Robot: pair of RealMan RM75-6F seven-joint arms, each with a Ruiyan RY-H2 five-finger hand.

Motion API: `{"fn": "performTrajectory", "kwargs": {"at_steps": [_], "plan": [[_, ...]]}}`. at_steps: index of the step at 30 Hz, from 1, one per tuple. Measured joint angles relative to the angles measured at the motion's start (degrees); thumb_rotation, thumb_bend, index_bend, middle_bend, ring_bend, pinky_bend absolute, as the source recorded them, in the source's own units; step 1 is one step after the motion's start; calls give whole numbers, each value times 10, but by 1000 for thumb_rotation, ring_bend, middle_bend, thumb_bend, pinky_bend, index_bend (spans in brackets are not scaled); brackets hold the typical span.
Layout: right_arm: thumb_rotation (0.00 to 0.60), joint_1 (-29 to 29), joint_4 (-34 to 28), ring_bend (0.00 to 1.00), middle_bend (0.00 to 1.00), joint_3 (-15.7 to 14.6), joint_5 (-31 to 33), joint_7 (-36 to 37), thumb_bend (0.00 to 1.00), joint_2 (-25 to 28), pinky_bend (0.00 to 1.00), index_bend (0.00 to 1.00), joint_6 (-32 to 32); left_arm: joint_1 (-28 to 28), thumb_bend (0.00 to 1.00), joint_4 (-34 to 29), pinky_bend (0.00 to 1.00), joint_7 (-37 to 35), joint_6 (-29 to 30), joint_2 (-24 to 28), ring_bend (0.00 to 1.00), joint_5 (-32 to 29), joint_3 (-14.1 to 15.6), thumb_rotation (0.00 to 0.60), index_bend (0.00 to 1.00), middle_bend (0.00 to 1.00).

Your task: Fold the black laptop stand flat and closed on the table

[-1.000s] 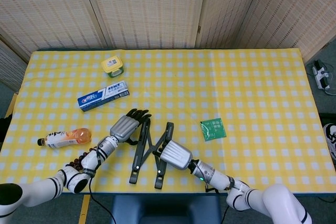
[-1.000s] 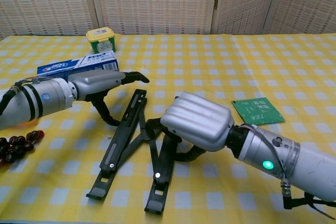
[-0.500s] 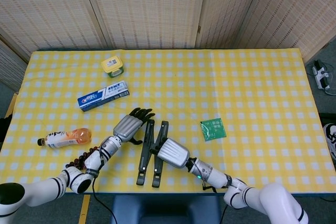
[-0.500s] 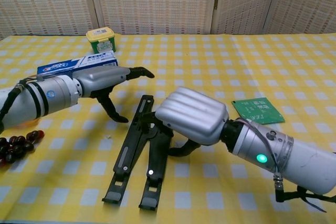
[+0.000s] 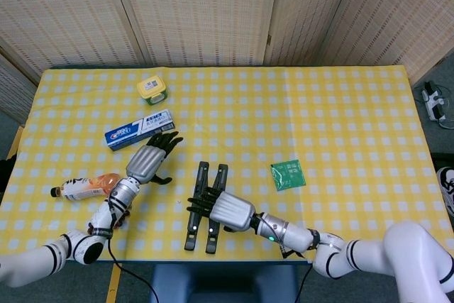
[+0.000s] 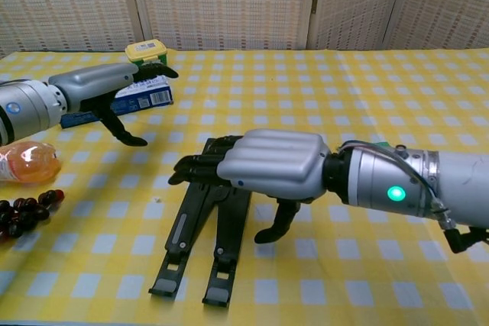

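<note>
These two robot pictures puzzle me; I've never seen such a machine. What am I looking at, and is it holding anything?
Two robot arms with human-like hands work at a table. One picture looks down from the robot's head, the other out from its chest. The black laptop stand lies folded on the yellow checked cloth. The right hand hovers over it, fingers extended; the left hand is open, off to the side. Neither holds anything. Also there: a toothpaste box, bottle, yellow-lidded jar, green packet.
</note>
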Motion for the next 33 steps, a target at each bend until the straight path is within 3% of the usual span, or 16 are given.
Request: {"fn": "performTrajectory", "kwargs": {"at_steps": [4, 8, 26, 33], "plan": [[600, 41, -49, 105, 51, 18, 54, -46, 229, 34, 65, 0, -100, 6, 206, -9, 0, -8, 0, 9, 0, -4, 2, 600, 0, 0], [600, 71, -55, 94, 51, 30, 84, -85, 230, 40, 54, 0, -142, 11, 205, -9, 0, -16, 1, 11, 0, -6, 3, 600, 0, 0], [600, 109, 7, 93, 76, 36, 117, -113, 230, -9, 52, 1, -184, 23, 206, 6, 0, -46, 5, 15, 0, -3, 4, 600, 0, 0], [600, 126, 22, 111, 161, 42, 128, -107, 230, -19, 52, 136, -197, 26, 206, 11, 0, -51, 11, 15, 0, 3, 4, 600, 0, 0]]}}
